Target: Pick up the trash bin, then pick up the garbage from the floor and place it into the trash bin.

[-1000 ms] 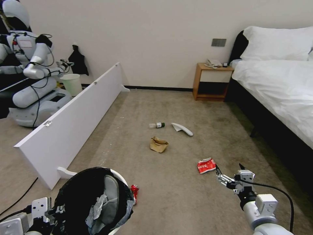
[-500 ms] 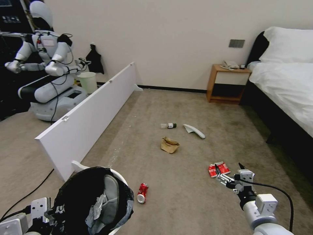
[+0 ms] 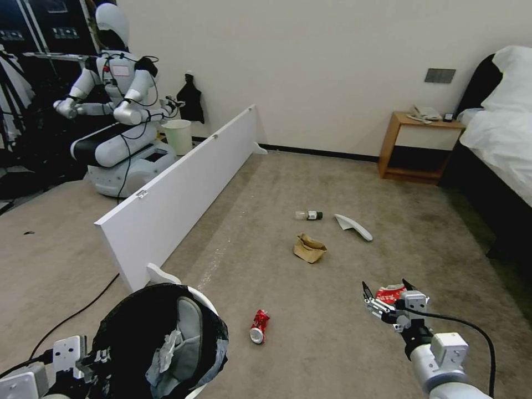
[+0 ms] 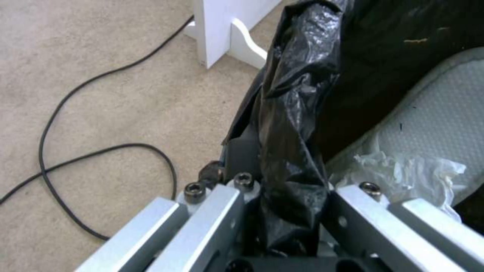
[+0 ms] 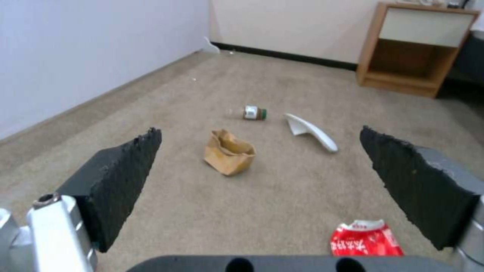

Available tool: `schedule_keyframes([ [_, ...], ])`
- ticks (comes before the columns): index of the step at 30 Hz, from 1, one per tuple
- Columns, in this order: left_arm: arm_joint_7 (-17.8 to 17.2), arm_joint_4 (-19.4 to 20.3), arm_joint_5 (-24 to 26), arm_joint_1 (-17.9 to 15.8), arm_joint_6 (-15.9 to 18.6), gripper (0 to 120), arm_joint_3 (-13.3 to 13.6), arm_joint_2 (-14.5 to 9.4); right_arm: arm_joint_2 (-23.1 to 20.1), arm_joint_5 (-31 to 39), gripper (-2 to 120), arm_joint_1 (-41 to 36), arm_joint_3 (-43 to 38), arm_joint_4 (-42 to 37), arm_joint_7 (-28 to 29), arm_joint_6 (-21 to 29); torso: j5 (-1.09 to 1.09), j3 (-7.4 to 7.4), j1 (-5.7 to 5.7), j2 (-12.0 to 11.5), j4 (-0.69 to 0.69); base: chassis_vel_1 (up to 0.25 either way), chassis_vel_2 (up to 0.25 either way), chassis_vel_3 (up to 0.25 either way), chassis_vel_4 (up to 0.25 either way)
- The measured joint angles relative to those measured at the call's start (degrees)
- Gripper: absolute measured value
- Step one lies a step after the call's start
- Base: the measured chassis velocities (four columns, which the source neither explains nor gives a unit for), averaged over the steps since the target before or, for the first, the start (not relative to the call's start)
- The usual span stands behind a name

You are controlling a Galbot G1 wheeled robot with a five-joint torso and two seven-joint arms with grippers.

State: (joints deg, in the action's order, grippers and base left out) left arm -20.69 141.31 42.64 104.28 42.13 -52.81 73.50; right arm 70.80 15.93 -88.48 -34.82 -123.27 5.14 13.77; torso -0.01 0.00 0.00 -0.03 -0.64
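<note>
The trash bin [image 3: 160,338], white with a black liner, hangs at the lower left, and my left gripper [image 3: 91,360] is shut on its lined rim [image 4: 292,158]. A white slipper [image 3: 189,324] and a crumpled tissue [image 4: 408,170] lie inside it. On the floor [image 3: 316,332] lie a crushed red can [image 3: 259,326], a brown paper bag [image 3: 309,249], a clear bottle [image 3: 309,215] and a white slipper [image 3: 354,226]. My right gripper [image 3: 385,296] is open, high above the carpet, just in front of the red wrapper [image 3: 390,292]. The wrist view shows the wrapper [image 5: 365,240] near one of its fingers [image 5: 418,181].
A long white board [image 3: 183,183] stands on edge along the left. Behind it are another robot [image 3: 119,122] and an unlined pale bin [image 3: 178,136]. A wooden nightstand [image 3: 424,147] and a bed [image 3: 499,144] are at the right. A black cable [image 3: 72,316] runs across the carpet.
The head view has swung left, so the whole room has shifted right in the picture. The red can has come out from behind the bin. Both grippers keep their places and states.
</note>
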Motion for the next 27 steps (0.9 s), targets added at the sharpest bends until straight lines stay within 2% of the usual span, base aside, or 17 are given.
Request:
schedule_keyframes([
  [6, 0.0, 0.1, 0.0, 0.0, 0.0, 2, 0.0, 0.0, 0.1, -0.8, 100, -0.1, 0.1, 0.6, -1.4, -1.6, 0.00, 0.00, 0.00, 0.0, 0.01, 0.000, 0.000, 0.000, 0.000],
  [8, 0.1, 0.1, -0.1, 0.1, 0.0, 2, 0.0, 0.1, -0.2, -2.0, 100, -0.5, -0.7, 2.1, -3.5, -6.7, 0.00, 0.00, 0.00, 0.0, -0.01, 0.000, 0.000, 0.000, 0.000],
  [9, 0.1, 0.1, -0.1, 0.1, 0.0, 2, 0.0, 0.1, -0.2, -2.0, 100, -0.5, -0.7, 2.1, -3.5, -6.7, 0.00, 0.00, 0.00, 0.0, -0.01, 0.000, 0.000, 0.000, 0.000],
  [10, 0.1, 0.2, -0.2, 0.1, 0.0, 2, 0.0, 0.2, -0.5, -4.1, 100, -0.6, -1.6, 4.2, -5.5, -12.1, 0.00, 0.00, 0.00, 0.0, -0.01, 0.000, 0.000, 0.000, 0.000],
  [12, 0.0, 0.3, -0.4, 0.2, 0.0, 2, 0.2, 0.4, -0.7, -5.8, 100, -1.3, -2.2, 5.9, -5.7, -14.7, 0.01, 0.00, 0.00, 0.0, -0.01, 0.000, 0.000, 0.000, 0.000],
  [18, 0.0, 0.4, -1.1, 0.0, 0.0, 2, 1.0, 0.6, -0.4, -5.0, 100, -2.2, -3.1, 6.9, -8.7, -16.4, 0.00, 0.00, 0.00, 0.0, -0.01, 0.000, 0.000, 0.000, 0.000],
  [27, 0.1, 0.4, -1.6, 0.1, 0.0, 2, 1.2, 0.8, -0.3, -3.5, 100, -1.8, -3.3, 7.5, -9.1, -16.4, 0.00, 0.00, 0.00, 0.0, 0.00, 0.000, 0.000, 0.000, 0.000],
])
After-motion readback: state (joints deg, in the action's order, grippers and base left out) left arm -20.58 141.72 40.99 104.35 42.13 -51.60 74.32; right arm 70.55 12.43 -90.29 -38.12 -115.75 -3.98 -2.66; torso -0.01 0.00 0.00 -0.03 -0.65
